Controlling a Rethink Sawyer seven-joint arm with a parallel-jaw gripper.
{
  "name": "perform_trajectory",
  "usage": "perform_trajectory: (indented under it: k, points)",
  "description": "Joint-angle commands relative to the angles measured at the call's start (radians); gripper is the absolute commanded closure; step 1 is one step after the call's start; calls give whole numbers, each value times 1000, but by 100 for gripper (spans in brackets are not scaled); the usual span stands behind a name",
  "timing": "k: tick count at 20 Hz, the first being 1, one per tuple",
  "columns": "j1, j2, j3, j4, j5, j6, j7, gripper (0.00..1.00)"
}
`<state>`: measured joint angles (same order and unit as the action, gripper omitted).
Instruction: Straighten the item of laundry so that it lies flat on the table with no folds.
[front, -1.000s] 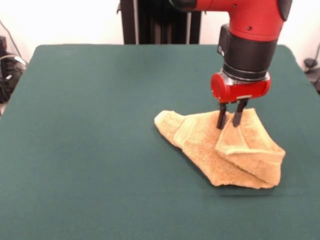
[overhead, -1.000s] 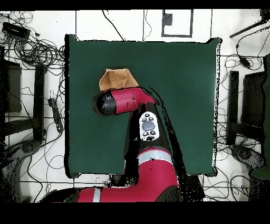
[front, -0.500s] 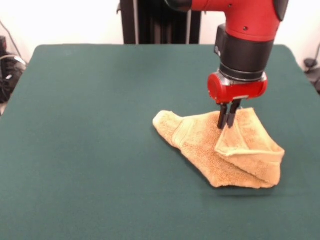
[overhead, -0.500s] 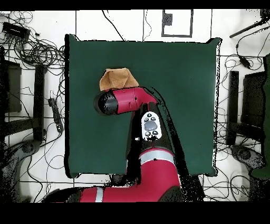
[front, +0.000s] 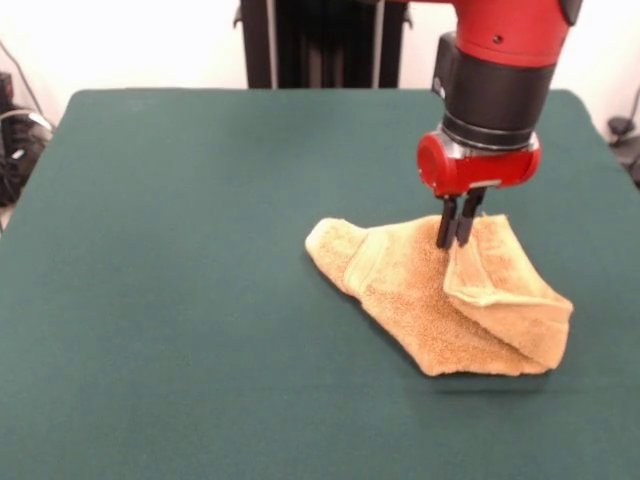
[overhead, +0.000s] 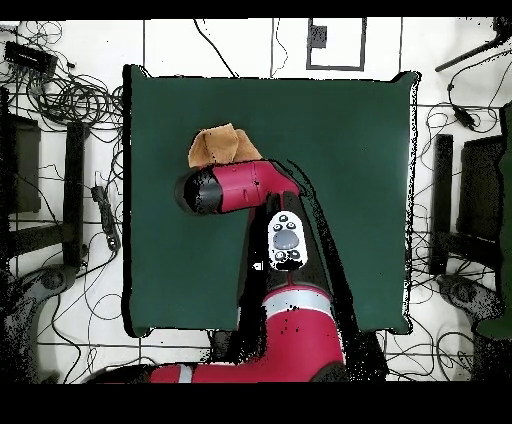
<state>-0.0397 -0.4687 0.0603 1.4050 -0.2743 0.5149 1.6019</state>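
At the top right of the front view my arm is cut off by the frame. My gripper (front: 458, 238) is pinched shut on the towel (front: 440, 300), which lies folded on the right of the green table (front: 180, 300). From overhead, my arm (overhead: 245, 188) hides the gripper; the towel pokes out at upper left.

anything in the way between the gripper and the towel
No. The gripper is already shut on a folded edge of the towel, and only bare green table surrounds the towel.
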Motion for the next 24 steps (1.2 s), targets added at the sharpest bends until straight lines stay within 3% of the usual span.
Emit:
perform_trajectory:
  k: [1,13,24]
  points:
    - [24,13,69,-20,27,116,66,100]
    - [5,73,111,-104,1,113,-12,100]
    - [-16,98,163,-169,-20,185,-115,100]
